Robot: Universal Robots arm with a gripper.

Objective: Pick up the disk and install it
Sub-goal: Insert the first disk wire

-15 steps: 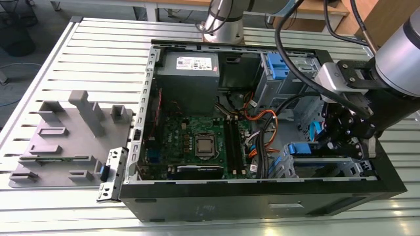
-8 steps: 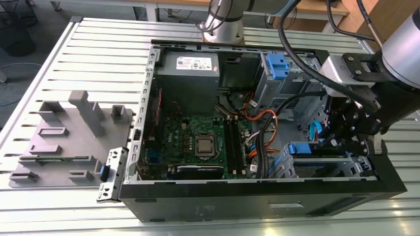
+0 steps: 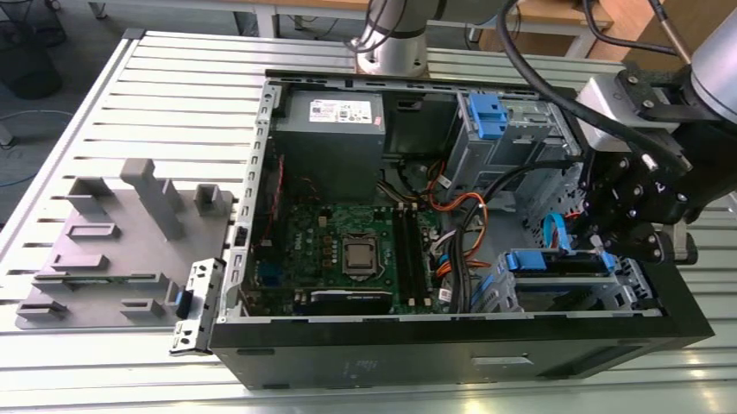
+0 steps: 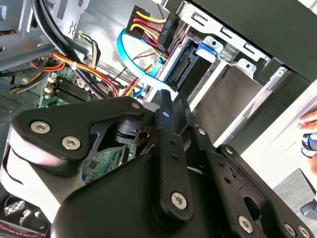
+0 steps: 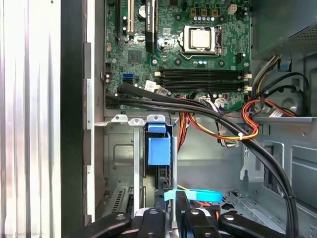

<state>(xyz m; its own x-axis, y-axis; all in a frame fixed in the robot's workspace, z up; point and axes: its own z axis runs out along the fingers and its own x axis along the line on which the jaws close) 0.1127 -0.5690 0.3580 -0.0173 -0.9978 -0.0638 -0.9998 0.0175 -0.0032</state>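
disk point(image 5: 159, 148) seated in cage point(image 5: 124, 153), corner of case point(image 3: 461, 362) at exterior view's right; gripper point(image 3: 601, 248) just above, fingers point(image 5: 157, 222) nearly together; first wrist view shows black cables point(image 5: 198, 106) crossing the motherboard point(image 5: 168, 29) edge

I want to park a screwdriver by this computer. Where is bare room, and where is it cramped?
Bare table beyond the grey tray, beside the case; also the strip nearer than the tray. Crowded: the drive corner, where cables, disk and gripper meet.
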